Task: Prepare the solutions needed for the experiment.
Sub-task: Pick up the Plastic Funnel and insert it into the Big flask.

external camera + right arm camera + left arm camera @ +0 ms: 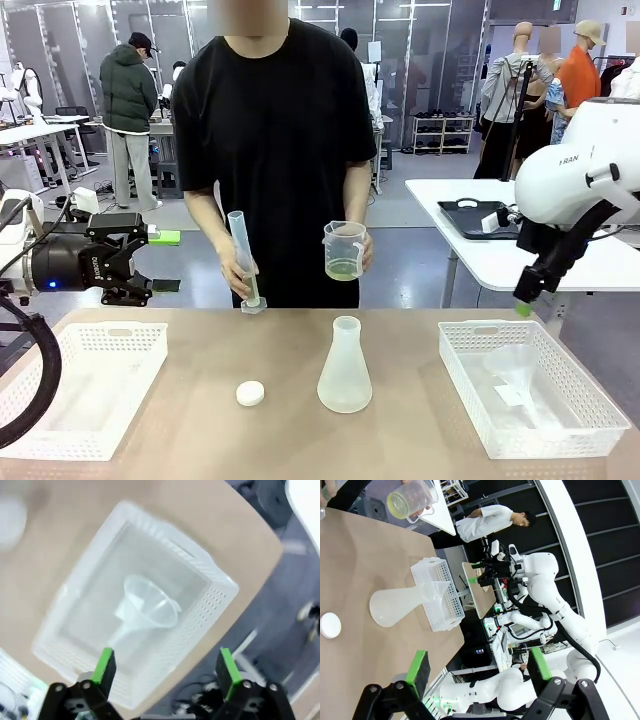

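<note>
The solutions show as pale yellow-green liquid (pixel 343 268) in the bottom of a clear beaker (pixel 410 500), which the person holds up in one hand. The other hand tilts a graduated cylinder (pixel 244 258) with its base at the table's far edge; its lower end looks faintly tinted. An empty conical flask (pixel 344 368) stands mid-table beside a white cap (pixel 250 393). My left gripper (pixel 165 262) hovers open above the table's far left, well short of the person. My right gripper (pixel 166 666) hangs open over a white basket (pixel 200 565) that holds a clear funnel (pixel 150 605).
Another white basket (pixel 85 385) sits on the table at the front left. The funnel basket (pixel 530 385) is at the front right. A white side table (pixel 480 240) with a black tray stands behind the right arm.
</note>
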{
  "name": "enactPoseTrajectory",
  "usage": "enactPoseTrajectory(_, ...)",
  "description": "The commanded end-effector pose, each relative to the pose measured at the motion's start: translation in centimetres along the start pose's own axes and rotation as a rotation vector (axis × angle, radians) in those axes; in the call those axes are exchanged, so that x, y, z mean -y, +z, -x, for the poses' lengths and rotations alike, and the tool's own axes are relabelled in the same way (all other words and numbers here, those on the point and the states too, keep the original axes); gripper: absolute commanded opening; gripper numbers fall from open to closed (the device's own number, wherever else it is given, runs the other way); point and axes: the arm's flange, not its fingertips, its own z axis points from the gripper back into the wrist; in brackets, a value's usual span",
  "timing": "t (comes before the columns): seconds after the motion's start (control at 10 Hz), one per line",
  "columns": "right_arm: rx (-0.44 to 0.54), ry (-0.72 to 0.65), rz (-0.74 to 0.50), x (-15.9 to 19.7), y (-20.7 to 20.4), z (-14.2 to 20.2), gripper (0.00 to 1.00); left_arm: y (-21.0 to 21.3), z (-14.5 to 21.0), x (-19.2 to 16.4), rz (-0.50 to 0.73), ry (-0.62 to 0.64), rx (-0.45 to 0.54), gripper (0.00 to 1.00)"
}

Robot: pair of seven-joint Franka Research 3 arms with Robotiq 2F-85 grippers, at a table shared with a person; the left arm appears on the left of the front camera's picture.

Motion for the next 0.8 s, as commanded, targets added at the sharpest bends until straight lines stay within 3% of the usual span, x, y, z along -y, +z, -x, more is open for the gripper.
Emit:
enactPoseTrajectory(0.0,0.026,0.36,0.045,0.8,-0.3,-0.2,1.0,0.4,0.1,0.2,0.002,0.003,-0.009,1.0)
enactPoseTrajectory(0.1,0.05,0.353,0.076,0.8,-0.6,-0.5,1.0,0.4,0.1,0.2,0.002,0.003,-0.009,1.0)
enactPoseTrajectory(0.2,-0.014,0.168,0.013,0.2,0.1,-0.1,1.0,0.4,0.1,0.2,0.002,0.003,-0.009,1.0)
enactPoseTrajectory(0.4,-0.014,0.168,0.013,0.2,0.1,-0.1,1.0,0.4,0.1,0.2,0.002,0.003,-0.009,1.0)
enactPoseTrajectory(0.7,-0.026,0.451,-0.037,1.4,-1.3,0.1,1.0,0.4,0.1,0.2,0.002,0.003,-0.009,1.0)
